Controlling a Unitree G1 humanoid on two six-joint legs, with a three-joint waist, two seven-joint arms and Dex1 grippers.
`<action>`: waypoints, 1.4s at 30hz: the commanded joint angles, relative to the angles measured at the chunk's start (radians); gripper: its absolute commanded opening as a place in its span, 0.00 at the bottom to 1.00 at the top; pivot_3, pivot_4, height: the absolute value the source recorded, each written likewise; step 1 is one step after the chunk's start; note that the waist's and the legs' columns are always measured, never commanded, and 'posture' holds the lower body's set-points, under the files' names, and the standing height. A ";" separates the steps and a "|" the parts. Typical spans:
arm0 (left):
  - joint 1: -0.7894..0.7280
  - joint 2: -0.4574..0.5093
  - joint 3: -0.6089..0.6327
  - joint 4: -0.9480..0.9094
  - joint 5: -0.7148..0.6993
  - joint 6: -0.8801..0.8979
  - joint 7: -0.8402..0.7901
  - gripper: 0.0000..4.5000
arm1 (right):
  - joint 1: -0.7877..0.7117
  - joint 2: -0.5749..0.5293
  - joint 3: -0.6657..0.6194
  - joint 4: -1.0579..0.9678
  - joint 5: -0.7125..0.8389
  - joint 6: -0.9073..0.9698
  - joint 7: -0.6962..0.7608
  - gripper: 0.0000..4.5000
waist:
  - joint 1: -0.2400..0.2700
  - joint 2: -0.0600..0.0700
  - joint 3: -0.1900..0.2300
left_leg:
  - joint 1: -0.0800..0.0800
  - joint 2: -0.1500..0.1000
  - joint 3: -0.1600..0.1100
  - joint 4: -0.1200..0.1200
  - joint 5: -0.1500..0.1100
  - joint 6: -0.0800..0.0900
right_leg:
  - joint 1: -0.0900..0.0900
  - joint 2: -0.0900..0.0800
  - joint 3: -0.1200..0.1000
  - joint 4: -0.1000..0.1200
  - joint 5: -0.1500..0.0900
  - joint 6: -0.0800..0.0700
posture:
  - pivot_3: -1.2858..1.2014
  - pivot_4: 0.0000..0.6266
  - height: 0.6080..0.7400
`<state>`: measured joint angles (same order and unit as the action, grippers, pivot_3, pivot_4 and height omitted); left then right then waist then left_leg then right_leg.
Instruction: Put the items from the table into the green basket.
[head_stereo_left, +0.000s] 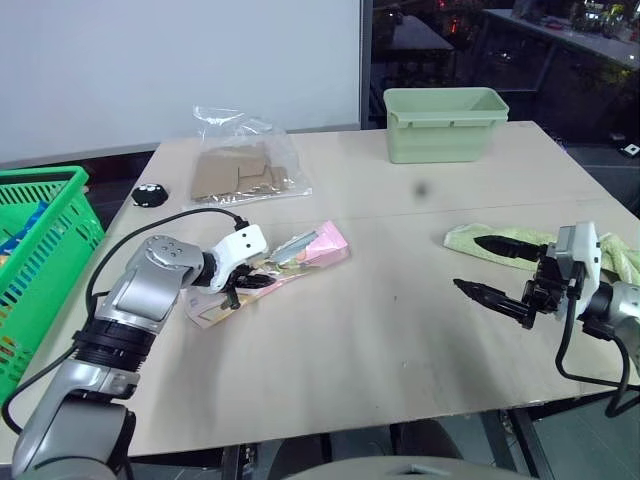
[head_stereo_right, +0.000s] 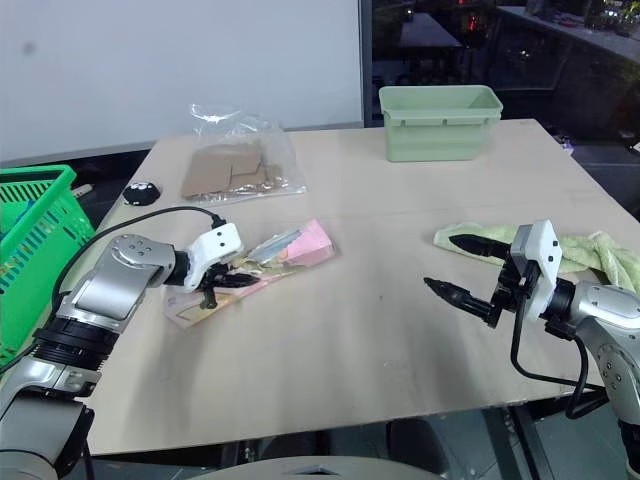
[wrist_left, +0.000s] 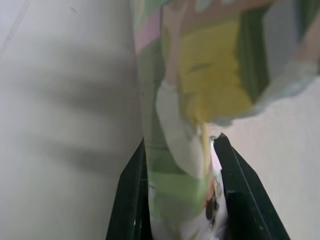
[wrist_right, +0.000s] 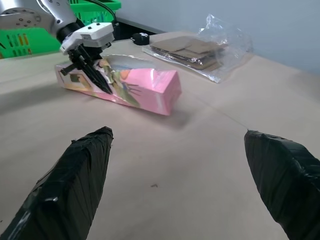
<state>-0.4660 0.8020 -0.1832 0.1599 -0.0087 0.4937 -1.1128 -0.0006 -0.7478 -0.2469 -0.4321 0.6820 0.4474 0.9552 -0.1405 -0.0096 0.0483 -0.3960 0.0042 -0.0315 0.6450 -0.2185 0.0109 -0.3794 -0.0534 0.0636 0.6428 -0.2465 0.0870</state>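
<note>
The green basket (head_stereo_left: 40, 235) waits off the table's (head_stereo_left: 400, 330) left edge. Just right of it, the left gripper (head_stereo_left: 243, 281) has its two black fingers clamped on the middle of the pink-and-white carton (head_stereo_left: 275, 268), which lies flat on the table. Holding near the middle, it should lift slowly and keep the carton level during the swing left. Far right, the right gripper (head_stereo_left: 492, 268) hangs wide open and empty beside a yellow-green cloth (head_stereo_left: 480, 236).
</note>
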 joint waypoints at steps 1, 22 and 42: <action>-0.051 -0.037 0.107 -0.007 -0.060 -0.048 0.072 0.10 | -0.035 -0.005 -0.016 -0.020 0.039 0.003 0.013 1.00 | 0.002 0.000 0.000 | -0.001 0.000 0.000 0.001 0.000 0.000 | 0.000 0.000 0.000 0.000 0.000 0.000 | 0.44 0.01 1.00; -0.268 0.294 0.547 0.344 0.038 -0.159 0.715 0.10 | -0.376 0.115 0.084 0.054 0.204 0.092 0.030 1.00 | 0.018 -0.013 0.007 | -0.002 0.001 -0.006 -0.005 -0.001 0.000 | -0.004 0.001 -0.003 0.001 0.006 -0.001 | 0.51 0.00 1.00; -0.003 0.351 0.659 0.447 0.026 -0.216 0.839 0.48 | -0.420 0.129 0.093 0.067 0.236 0.118 0.039 1.00 | 0.126 -0.022 0.002 | -0.003 0.002 -0.002 -0.006 0.000 -0.002 | -0.007 -0.001 -0.006 0.002 0.006 -0.003 | 0.51 0.00 1.00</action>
<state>-0.4553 1.1279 0.4424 0.6280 0.0176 0.2842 -0.3106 -0.4097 -0.6082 -0.1262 -0.3425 0.9032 0.5647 0.9936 -0.0149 -0.0311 0.0505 -0.3989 0.0063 -0.0332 0.6395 -0.2185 0.0089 -0.3862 -0.0544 0.0573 0.6446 -0.2406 0.0838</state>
